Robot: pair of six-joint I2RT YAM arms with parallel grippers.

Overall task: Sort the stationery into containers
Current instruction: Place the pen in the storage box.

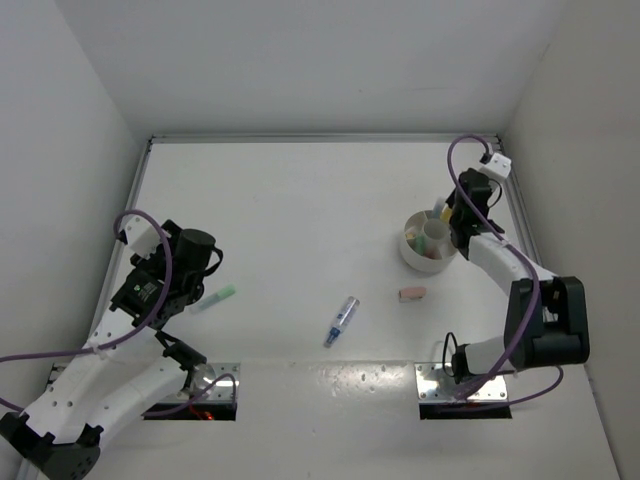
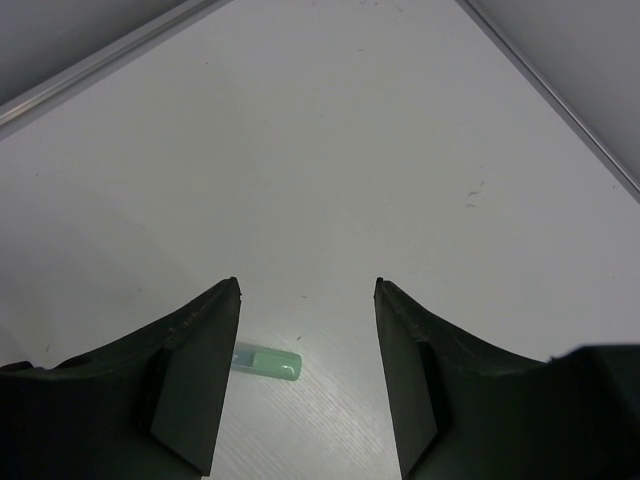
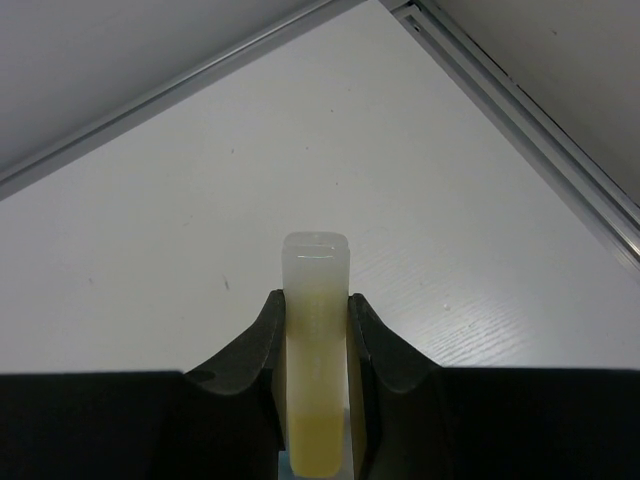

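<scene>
The left gripper (image 2: 308, 290) is seen with its 2 jaws spread wide, and nothing is held between them. The green pen (image 2: 268, 362) lies flat on the white table (image 2: 330, 150) beneath the gripper. In the wrist view it is close to the inner face of the finger on the left, and 1 end is hidden behind that finger. Whether the pen is touched cannot be told.

The right gripper (image 3: 316, 300) is closed on the yellow highlighter (image 3: 316, 350), which is pinched by its sides between the 2 fingers. Its pale translucent end sticks out past the fingertips, and the yellow body is gripped further back.

In the top view, this gripper is held over the far edge of the round white bowl (image 1: 412, 258), so the bowl sits just below it and slightly toward the arm's base. A round centre compartment can be made out, and the bowl's outer sections hold coloured items, 1 of them green.

Between the 2 grippers, 2 more items are left on the table. The pink eraser (image 1: 412, 294) lies near the bowl on the right gripper's side. The blue pen (image 1: 342, 320) lies further toward the left gripper, well apart from both.
</scene>
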